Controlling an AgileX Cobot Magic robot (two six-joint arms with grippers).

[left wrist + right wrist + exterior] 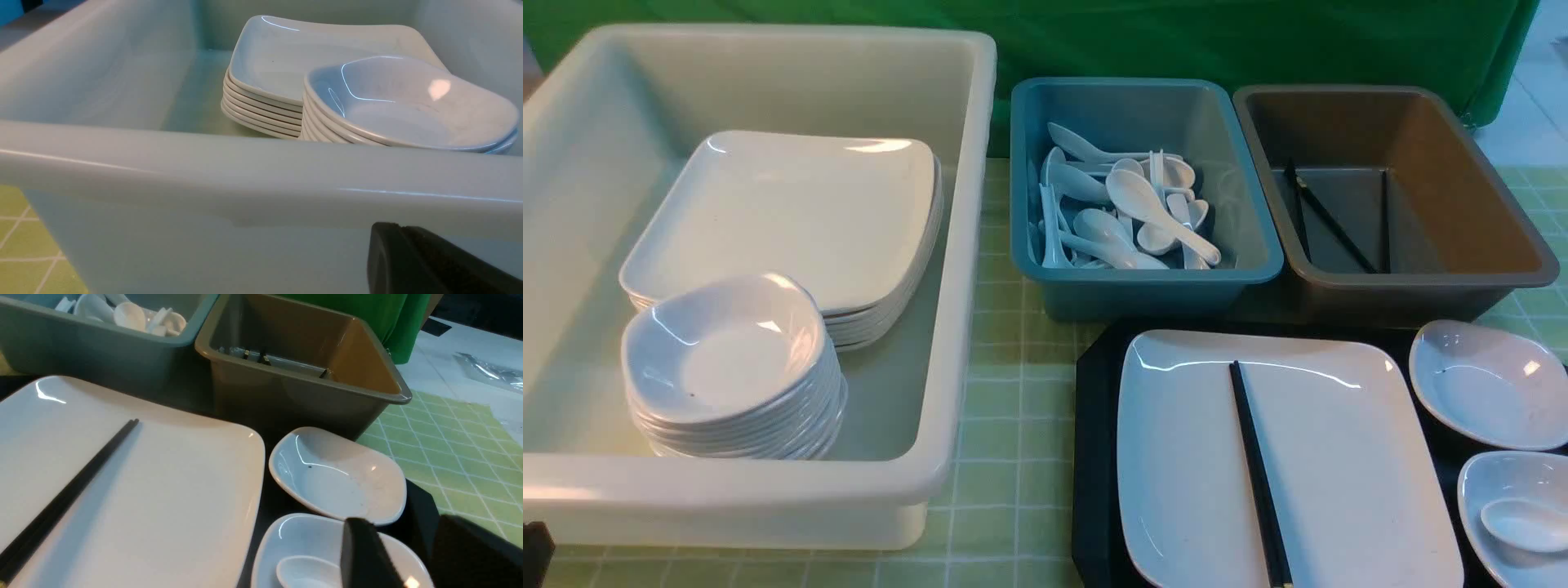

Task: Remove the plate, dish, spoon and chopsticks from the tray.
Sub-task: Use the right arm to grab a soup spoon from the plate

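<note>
**Front view.** Lower right: the black tray (1094,457), with a raised rim and a cut corner, bears the glossy white rectangular plate (1347,457), which has rounded corners. The slim black chopsticks (1258,474) lie lengthwise on the plate. At the right edge are a shallow white dish (1486,384) and, below it, a second dish (1486,482) cradling the spoon (1523,524). A strip of bare checked cloth (1013,425) separates the tray from the smooth white tub (964,245) on the left.

**Left wrist view.** The left gripper (408,253), its fingers closed together and empty, sits just outside the tub's rounded rim.

**Right wrist view.** The fingers of the right gripper (408,539) stand apart over the second dish's rim, holding nothing.
</note>
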